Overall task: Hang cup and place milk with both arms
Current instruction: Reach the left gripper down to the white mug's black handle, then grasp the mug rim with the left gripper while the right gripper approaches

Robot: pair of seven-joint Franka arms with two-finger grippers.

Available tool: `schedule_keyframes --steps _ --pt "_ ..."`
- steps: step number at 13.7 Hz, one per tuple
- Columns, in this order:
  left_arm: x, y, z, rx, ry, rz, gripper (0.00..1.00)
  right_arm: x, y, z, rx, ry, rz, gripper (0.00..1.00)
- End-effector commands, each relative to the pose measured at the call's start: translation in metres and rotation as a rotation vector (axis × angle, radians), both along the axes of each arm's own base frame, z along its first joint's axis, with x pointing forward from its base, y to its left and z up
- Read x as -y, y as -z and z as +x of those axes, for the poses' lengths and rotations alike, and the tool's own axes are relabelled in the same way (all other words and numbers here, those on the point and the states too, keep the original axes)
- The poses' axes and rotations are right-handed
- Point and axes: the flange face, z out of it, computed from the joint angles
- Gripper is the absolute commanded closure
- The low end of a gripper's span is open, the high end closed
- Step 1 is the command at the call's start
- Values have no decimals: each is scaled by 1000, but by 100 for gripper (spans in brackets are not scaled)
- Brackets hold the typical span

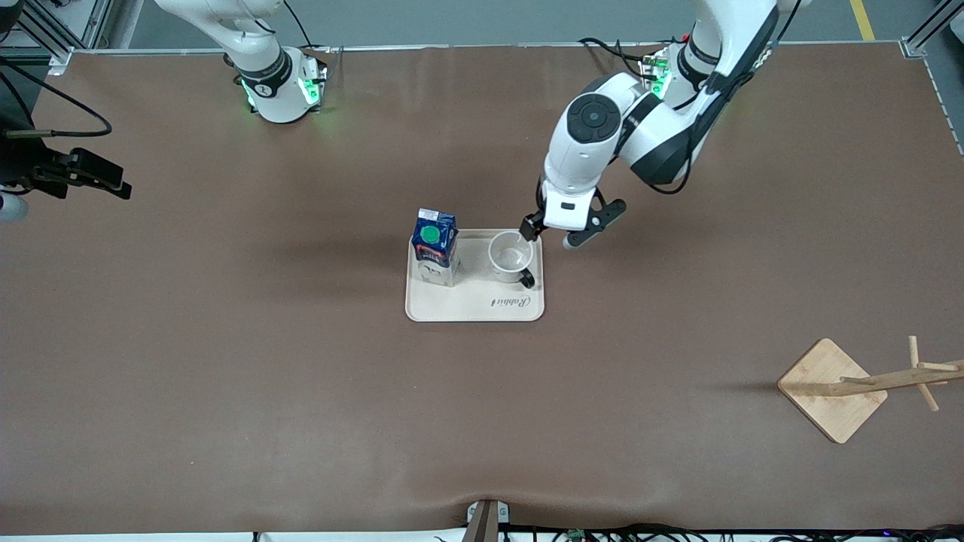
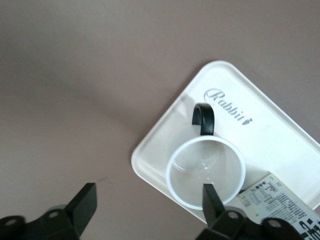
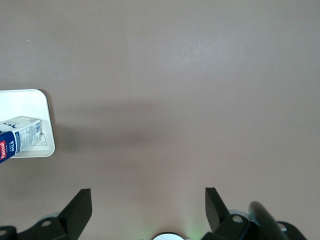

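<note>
White cup and milk stand on the tray mid-bench; the left tool hovers over the cup's rim, spread and empty, ready to grasp. The right tool waits wide, empty.

One white cup; one milk carton; one cream tray under both; one wooden rack; two robot arms, each with one gripper: left, right.
</note>
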Motion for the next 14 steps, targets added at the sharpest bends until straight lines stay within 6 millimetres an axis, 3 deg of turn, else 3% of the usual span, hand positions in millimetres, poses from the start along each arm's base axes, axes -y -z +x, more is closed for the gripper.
schedule_keyframes --steps 1,4,7,9,11,13,14 --pt "18 25 -1 -2 -39 -44 22 2 -5 3 5 5 16 0" --pt "23 49 4 -21 -23 -42 29 -1 -5 3 4 -6 4 0" --pt "28 66 14 -49 -48 -54 44 4 0 5 -3 0 6 0" --pt "30 74 14 -40 -50 -34 55 -1 37 24 -69 -13 6 0" --pt "27 72 21 -36 -71 -38 89 1 38 29 -65 -12 3 0" --pt "24 81 27 -45 -76 -34 100 4 75 46 -126 -12 1 0" --pt "22 81 32 -34 -68 -27 100 8 84 50 -135 -6 1 0"
